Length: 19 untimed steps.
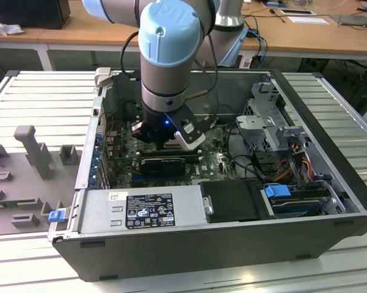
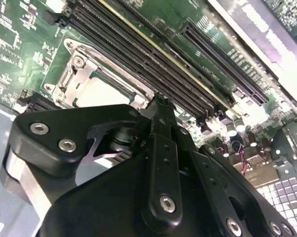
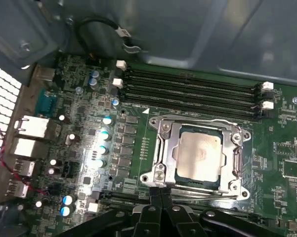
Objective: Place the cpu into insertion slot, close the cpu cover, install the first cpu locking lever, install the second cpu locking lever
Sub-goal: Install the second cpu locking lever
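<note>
Already seated: the cpu (image 3: 198, 151) lies flat in the insertion slot (image 3: 164, 174), its pale metal top showing through the cut-out of the frame around it; in the second wrist view the same chip (image 2: 106, 92) shows just past the gripper's black linkage.
Cover: the cpu cover (image 3: 234, 160) looks folded down over the chip's edges, a thin silvery frame lying level with the socket, so this step appears done.
Levers: thin wire rods run along the socket's edges, one along the side toward the memory slots (image 3: 188, 89). Whether either is hooked under its catch I cannot tell.
Progress, as a judgement: placing and covering look finished; the two lever steps are what may be left, and the pictures do not settle them.
Gripper: the gripper (image 3: 160, 191) has its two black fingertips pressed together with no gap and nothing between them. The tips sit just beside the socket's edge, on a side facing a bank of memory slots.
Surroundings: the green motherboard (image 3: 281, 148) carries the socket, with a row of capacitors (image 3: 103, 148) beside it.
Wider scene: in the exterior view the arm (image 1: 170, 55) reaches down into the open computer case (image 1: 189, 238), which lies on a slatted metal table (image 1: 43, 97).
</note>
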Each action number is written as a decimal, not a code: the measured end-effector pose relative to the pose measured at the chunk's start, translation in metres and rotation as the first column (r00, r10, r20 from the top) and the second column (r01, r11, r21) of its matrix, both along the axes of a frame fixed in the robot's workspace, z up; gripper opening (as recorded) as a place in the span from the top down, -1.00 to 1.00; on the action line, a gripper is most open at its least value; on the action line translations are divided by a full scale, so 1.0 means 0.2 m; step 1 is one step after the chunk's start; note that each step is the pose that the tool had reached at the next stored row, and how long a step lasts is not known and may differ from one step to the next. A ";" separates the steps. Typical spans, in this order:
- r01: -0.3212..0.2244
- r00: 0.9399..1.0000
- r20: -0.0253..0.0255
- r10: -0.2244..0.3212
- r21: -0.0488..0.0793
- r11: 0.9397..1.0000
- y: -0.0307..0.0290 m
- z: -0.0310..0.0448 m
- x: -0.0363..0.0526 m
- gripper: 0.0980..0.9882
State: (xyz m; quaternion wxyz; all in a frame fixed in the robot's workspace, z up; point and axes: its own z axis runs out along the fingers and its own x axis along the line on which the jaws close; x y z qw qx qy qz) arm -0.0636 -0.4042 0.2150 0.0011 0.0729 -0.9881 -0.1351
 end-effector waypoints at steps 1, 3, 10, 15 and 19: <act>0.000 1.000 0.000 0.000 0.008 1.000 -0.007 0.000 -0.005 0.98; 0.000 1.000 0.000 0.000 0.021 1.000 -0.017 -0.003 -0.017 0.98; 0.000 1.000 0.000 0.000 0.030 1.000 -0.018 -0.046 -0.028 0.98; 0.000 1.000 0.000 0.000 0.056 0.998 -0.018 -0.075 -0.036 0.98; 0.000 1.000 0.000 0.000 0.066 0.998 -0.019 -0.096 -0.041 0.98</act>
